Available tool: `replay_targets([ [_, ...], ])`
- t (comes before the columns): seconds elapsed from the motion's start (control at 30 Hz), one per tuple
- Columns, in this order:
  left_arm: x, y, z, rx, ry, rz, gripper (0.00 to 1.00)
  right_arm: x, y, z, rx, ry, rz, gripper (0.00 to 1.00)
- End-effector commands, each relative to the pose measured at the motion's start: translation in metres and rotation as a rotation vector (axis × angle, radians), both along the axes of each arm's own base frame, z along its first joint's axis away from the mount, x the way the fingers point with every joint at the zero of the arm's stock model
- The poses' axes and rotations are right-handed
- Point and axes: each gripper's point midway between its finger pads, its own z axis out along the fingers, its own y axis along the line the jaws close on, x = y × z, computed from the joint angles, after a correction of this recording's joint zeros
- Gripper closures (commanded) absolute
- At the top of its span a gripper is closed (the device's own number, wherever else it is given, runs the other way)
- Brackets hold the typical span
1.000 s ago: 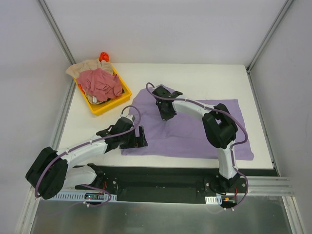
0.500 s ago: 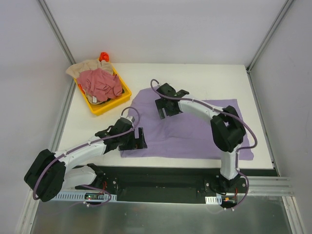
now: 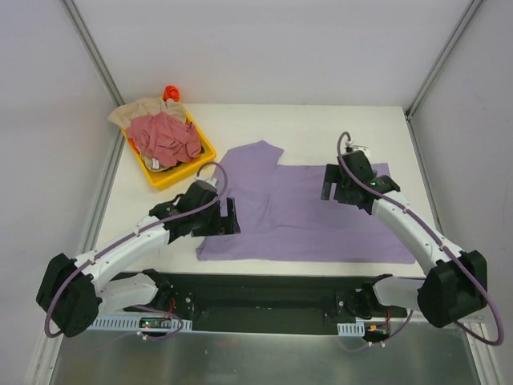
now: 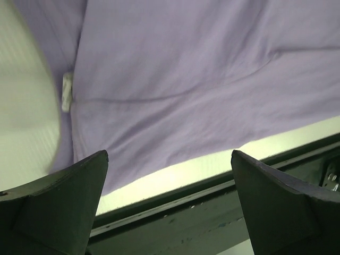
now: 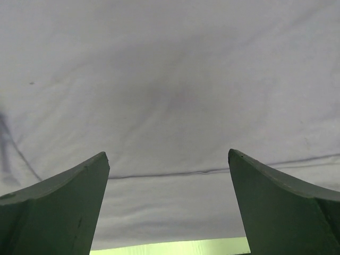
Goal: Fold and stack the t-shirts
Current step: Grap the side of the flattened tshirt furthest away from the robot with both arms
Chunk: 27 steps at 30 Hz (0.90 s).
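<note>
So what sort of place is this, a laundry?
Probably a robot lab booth, not a laundry: two arms bolted to a white table, plain walls close around it, and just a purple shirt plus a tray of shirts.

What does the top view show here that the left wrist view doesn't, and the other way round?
Only the top view: the tray with the pink shirt and beige shirt, and the right claw over the purple shirt. Only the left wrist: the shirt's white neck label. Both: the purple shirt spread flat, with the open left claw over its near left corner.
</note>
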Motion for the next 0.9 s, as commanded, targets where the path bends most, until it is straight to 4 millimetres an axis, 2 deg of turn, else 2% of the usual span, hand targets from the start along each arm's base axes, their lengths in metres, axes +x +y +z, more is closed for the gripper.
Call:
replay_targets([
  [0.0, 0.054, -0.005, 0.042, 0.102, -0.151, 0.017, 0.01, 0.005, -0.024, 0.013, 0.117, -0.067, -0.059, 0.04],
  [0.07, 0.086, -0.012, 0.061, 0.144, -0.199, 0.028, 0.01, 0.008, -0.033, 0.017, 0.15, -0.089, -0.068, 0.04],
  [0.1, 0.108, -0.019, 0.081, 0.14, -0.238, 0.04, 0.01, 0.011, -0.039, 0.02, 0.155, -0.101, -0.074, 0.04],
  [0.17, 0.145, -0.028, 0.093, 0.139, -0.238, 0.046, 0.01, 0.018, -0.048, 0.021, 0.151, -0.116, -0.087, 0.04],
  [0.23, 0.184, -0.041, 0.096, 0.124, -0.223, 0.03, 0.01, 0.026, -0.059, 0.019, 0.147, -0.12, -0.113, 0.04],
  [0.27, 0.204, -0.045, 0.104, 0.12, -0.234, 0.021, 0.01, 0.03, -0.064, 0.018, 0.151, -0.117, -0.126, 0.04],
  [0.4, 0.276, -0.059, 0.102, 0.173, -0.255, 0.004, 0.01, 0.049, -0.083, 0.013, 0.172, -0.118, -0.185, 0.04],
  [0.6, 0.362, -0.083, 0.09, 0.257, -0.408, -0.102, 0.01, 0.065, -0.095, -0.001, 0.195, -0.08, -0.204, 0.04],
  [0.67, 0.378, -0.097, 0.068, 0.26, -0.436, -0.211, 0.01, 0.063, -0.087, -0.004, 0.228, -0.062, -0.179, 0.04],
  [0.77, 0.397, -0.106, 0.034, 0.261, -0.461, -0.258, 0.01, 0.052, -0.075, -0.009, 0.294, -0.046, -0.166, 0.03],
  [0.87, 0.401, -0.112, 0.011, 0.212, -0.43, -0.247, 0.01, 0.043, -0.064, -0.009, 0.349, -0.075, -0.131, 0.03],
])
